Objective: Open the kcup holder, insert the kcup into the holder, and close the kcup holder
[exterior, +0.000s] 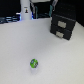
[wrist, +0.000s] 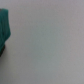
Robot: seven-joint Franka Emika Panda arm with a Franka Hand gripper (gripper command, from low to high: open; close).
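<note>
White tabletop (exterior: 30, 42) fills most of the exterior view. Nearest the camera, the kcup (exterior: 34, 63) is seen standing alone on it, green top up. Farther back, toward the exterior view's right, the kcup holder (exterior: 63, 25) is set with both drawers shut. Behind, a white post (exterior: 24, 11) stands. No gripper fingers are shown; a blurred teal shape (wrist: 4, 27) sits at the wrist view's left edge.

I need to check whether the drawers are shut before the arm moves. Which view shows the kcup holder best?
The exterior view. The kcup holder stands whole on the table at that view's upper right, both drawer fronts facing the camera and apparently flush, though the picture is blurry. The wrist view shows none of it, only pale surface and a teal shape at one edge.
</note>
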